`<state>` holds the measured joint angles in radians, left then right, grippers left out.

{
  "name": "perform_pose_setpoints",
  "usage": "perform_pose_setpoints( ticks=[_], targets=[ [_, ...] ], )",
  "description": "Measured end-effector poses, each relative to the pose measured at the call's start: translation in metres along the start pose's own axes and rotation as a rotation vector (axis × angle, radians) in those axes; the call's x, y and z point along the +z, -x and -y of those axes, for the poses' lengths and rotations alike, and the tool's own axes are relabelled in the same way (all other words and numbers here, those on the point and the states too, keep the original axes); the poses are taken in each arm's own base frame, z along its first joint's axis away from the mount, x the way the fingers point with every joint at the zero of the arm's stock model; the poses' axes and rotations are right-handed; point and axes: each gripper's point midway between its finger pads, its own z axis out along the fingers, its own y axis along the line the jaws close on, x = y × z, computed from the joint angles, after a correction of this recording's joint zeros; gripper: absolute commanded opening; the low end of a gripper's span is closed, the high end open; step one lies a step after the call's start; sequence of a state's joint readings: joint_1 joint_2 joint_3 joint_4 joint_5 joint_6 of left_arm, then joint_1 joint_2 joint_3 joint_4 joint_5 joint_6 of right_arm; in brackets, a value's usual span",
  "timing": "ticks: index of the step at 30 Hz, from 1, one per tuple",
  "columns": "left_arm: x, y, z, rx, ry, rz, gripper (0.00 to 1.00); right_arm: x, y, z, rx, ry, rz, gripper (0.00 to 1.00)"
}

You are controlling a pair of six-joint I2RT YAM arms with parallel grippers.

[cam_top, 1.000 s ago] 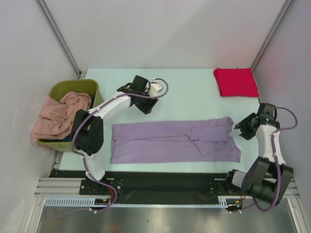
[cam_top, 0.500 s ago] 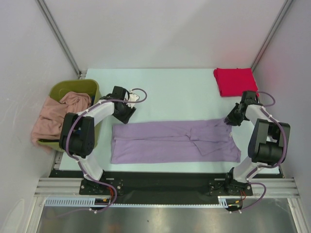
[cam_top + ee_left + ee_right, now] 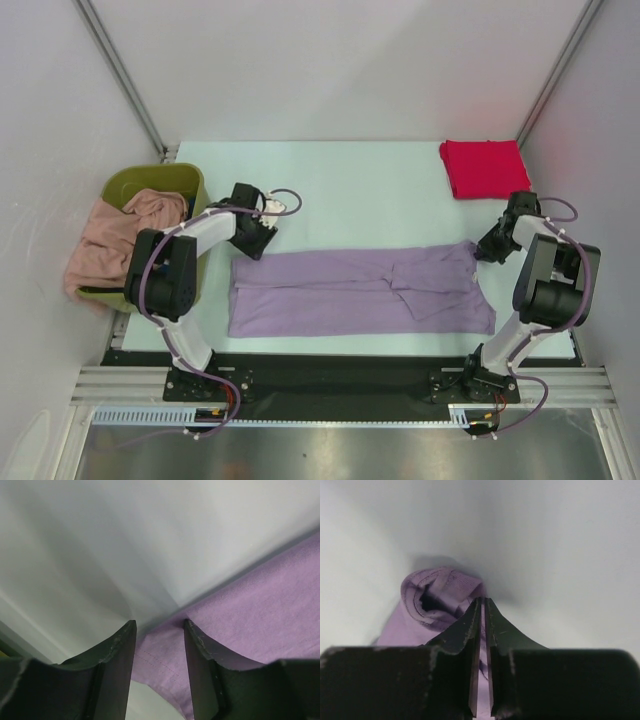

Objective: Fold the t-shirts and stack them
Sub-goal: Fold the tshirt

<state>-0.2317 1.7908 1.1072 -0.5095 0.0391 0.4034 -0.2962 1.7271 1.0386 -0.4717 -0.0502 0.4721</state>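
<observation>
1. Hard-to-see stuff first. From the top view, my right claw [image 3: 480, 249] has its tips tucked under my own wrist. The wrist camera helps: the jaws are pinched nearly together on a bunched-up corner of the lavender shirt [image 3: 360, 290], with a strip of purple cloth between them.
2. My left claw [image 3: 250, 243] is about half spread, jaws straddling the shirt's other far corner. I can't tell if either jaw actually touches the cloth.
3. The rest of that shirt lies flat on the table [image 3: 370, 190], stretched between my two claws and toward my bases.
4. Just beyond my right claw there's a folded red shirt [image 3: 486, 168].
5. Left of my left claw is the olive bin [image 3: 150, 180], partly blocked by my arm. A salmon-pink shirt [image 3: 115, 245] spills over its outer rim. Under it there's a dark sliver [image 3: 128, 291], too small to identify.
6. Count: three shirts I'm sure of, one bin, two claws.
</observation>
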Motion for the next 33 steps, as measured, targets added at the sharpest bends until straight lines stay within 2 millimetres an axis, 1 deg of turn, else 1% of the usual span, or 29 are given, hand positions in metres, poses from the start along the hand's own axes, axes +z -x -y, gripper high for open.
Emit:
perform_pose_setpoints(
  ticks=[1,2,5,8,11,12,14,15,17,19,21,22,23,24,25,26,27,28,29,30,31,32,33],
  targets=[
    [0.0,0.0,0.0,-0.003,-0.005,0.0,0.47,0.001,0.0,0.0,0.003,-0.001,-0.002,0.16],
    [0.0,0.0,0.0,-0.005,-0.011,-0.001,0.48,0.001,0.0,0.0,0.005,-0.001,-0.003,0.26],
    [-0.001,0.0,-0.001,-0.015,-0.04,0.014,0.5,-0.007,0.004,-0.003,-0.004,0.015,0.022,0.45],
    [-0.005,-0.001,-0.005,-0.041,-0.073,0.034,0.52,-0.026,0.017,-0.012,-0.03,0.058,0.087,0.53],
    [-0.017,0.001,-0.016,-0.074,-0.08,0.082,0.56,-0.048,0.03,-0.025,-0.067,0.118,0.158,0.57],
    [-0.023,0.004,-0.022,-0.078,-0.073,0.105,0.56,-0.053,0.033,-0.03,-0.082,0.133,0.175,0.57],
    [-0.035,0.008,-0.03,-0.076,-0.058,0.145,0.57,-0.056,0.035,-0.038,-0.114,0.153,0.186,0.57],
    [-0.038,0.009,-0.033,-0.072,-0.049,0.156,0.57,-0.055,0.033,-0.04,-0.127,0.157,0.18,0.57],
    [-0.039,0.011,-0.035,-0.054,-0.042,0.162,0.57,-0.049,0.027,-0.042,-0.143,0.155,0.156,0.55],
    [-0.033,0.006,-0.034,-0.04,-0.041,0.146,0.57,-0.04,0.02,-0.042,-0.152,0.15,0.124,0.54],
    [-0.022,-0.005,-0.032,-0.028,-0.048,0.106,0.58,-0.031,0.014,-0.041,-0.162,0.138,0.096,0.51],
    [-0.016,-0.01,-0.03,-0.027,-0.056,0.087,0.59,-0.029,0.012,-0.04,-0.164,0.134,0.088,0.5],
    [-0.01,-0.016,-0.028,-0.024,-0.069,0.065,0.59,-0.026,0.01,-0.039,-0.165,0.131,0.078,0.46],
    [-0.004,-0.021,-0.025,-0.024,-0.081,0.047,0.56,-0.023,0.009,-0.039,-0.168,0.127,0.07,0.43],
    [-0.003,-0.019,-0.025,-0.02,-0.083,0.053,0.52,-0.021,0.007,-0.038,-0.169,0.123,0.064,0.38],
    [-0.003,-0.018,-0.026,-0.014,-0.081,0.059,0.45,-0.018,0.007,-0.036,-0.17,0.115,0.059,0.29],
    [-0.003,-0.019,-0.024,-0.012,-0.088,0.059,0.28,-0.016,0.006,-0.035,-0.169,0.107,0.058,0.24],
    [-0.002,-0.019,-0.021,-0.015,-0.098,0.062,0.21,-0.015,0.006,-0.033,-0.17,0.099,0.058,0.2],
    [-0.003,-0.02,-0.017,-0.009,-0.114,0.066,0.17,-0.013,0.006,-0.032,-0.17,0.095,0.057,0.14],
    [-0.003,-0.02,-0.015,-0.005,-0.119,0.066,0.08,-0.011,0.007,-0.031,-0.169,0.088,0.058,0.1],
    [-0.003,-0.02,-0.013,-0.003,-0.126,0.067,0.03,-0.009,0.006,-0.031,-0.17,0.086,0.056,0.06],
    [-0.003,-0.02,-0.011,0.003,-0.135,0.067,0.01,-0.007,0.006,-0.031,-0.17,0.084,0.054,0.0],
    [-0.003,-0.02,-0.011,0.006,-0.138,0.068,0.0,-0.005,0.006,-0.03,-0.17,0.08,0.053,0.0]
  ],
)
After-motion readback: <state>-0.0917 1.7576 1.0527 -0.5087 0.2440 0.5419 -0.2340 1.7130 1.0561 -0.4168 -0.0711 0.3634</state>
